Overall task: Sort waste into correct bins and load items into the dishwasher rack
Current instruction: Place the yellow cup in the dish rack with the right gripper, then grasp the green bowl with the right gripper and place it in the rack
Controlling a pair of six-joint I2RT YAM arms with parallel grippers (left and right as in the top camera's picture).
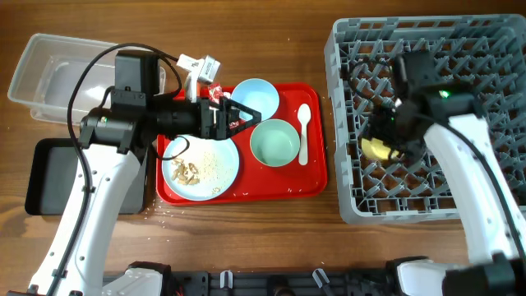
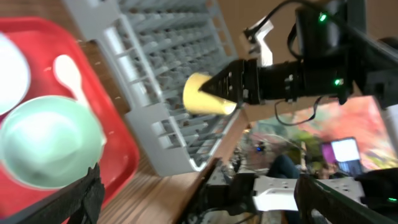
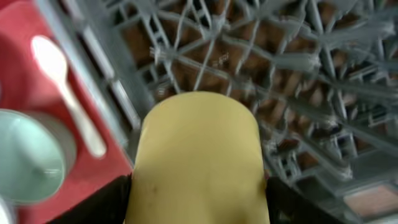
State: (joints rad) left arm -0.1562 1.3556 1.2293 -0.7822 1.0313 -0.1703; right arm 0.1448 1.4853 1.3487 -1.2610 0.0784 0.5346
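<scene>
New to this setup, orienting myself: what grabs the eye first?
The big grey rack fills the right side, where the right gripper holds a yellow cup over it. At centre, a bright red tray carries a green bowl, a crumb-strewn plate and a white spoon, the left gripper open above it.

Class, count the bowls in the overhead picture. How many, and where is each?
2. The pale blue bowl sits at the upper middle of the red tray; the pale green bowl lies just below it, beside the white spoon. None appears hidden.
</scene>
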